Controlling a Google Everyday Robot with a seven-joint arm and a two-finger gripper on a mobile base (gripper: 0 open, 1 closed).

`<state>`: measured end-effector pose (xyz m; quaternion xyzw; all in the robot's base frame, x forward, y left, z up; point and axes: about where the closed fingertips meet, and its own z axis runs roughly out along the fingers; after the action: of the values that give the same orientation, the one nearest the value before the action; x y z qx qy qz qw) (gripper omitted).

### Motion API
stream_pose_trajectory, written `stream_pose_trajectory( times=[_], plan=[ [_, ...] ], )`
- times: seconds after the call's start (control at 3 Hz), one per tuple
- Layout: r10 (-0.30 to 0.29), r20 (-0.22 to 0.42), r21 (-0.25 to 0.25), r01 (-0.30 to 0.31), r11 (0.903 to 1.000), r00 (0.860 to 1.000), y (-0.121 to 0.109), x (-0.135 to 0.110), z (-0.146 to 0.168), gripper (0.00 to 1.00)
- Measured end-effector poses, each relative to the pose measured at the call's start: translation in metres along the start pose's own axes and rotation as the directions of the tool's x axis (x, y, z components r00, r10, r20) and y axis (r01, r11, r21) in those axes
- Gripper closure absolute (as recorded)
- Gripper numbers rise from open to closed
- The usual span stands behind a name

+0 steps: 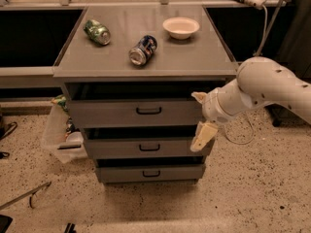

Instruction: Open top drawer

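Bottom of frame: speckled terrazzo floor [252, 193]. A thin metal rod lies on it at lower left, partly cut off by the frame edge.

Grey three-drawer metal cabinet [214, 64], centre frame. Lowest short grey drawer front [121, 174], then middle short grey drawer front [116, 148], each with a small dark loop handle.

Two-finger gripper with cream-coloured fingers [194, 122] at centre right, on a thick white arm [272, 86] entering from the right edge. Fingers spread wide, one above the other, nothing between them. Upper finger [198, 97] sits by the top right corner of the top drawer; lower finger [203, 136] overlaps the right end of the middle drawer front. Contact with either front: cannot tell.

The wide grey top drawer with the tallest front panel [112, 113] is just under the cabinet top, its dark loop handle [148, 110] well left of the gripper. Dark gap above the panel; interior too dark to read.

Left of the cabinet: clear plastic bin [56, 137], contents unclear.

On the cabinet top: blue can [143, 50] on its side, green can [97, 31] on its side at upper left, shallow white bowl [181, 27] behind.

Upper right: a cable [265, 18] hangs down.
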<state>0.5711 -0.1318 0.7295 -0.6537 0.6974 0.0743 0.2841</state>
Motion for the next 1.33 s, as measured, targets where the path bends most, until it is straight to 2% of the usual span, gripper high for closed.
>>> stream_pose_trajectory(
  times=[0.67, 1.0, 1.33],
  plan=[
    [-0.072, 0.015, -0.015, 0.072, 0.9973, 0.997, -0.031, -0.016, 0.034, 0.0],
    [-0.105, 0.025, -0.062, 0.106, 0.9924, 0.994, -0.04, -0.025, 0.061, 0.0],
    [-0.106, 0.025, -0.114, 0.108, 0.9875, 0.994, -0.042, -0.023, 0.087, 0.0]
  ],
)
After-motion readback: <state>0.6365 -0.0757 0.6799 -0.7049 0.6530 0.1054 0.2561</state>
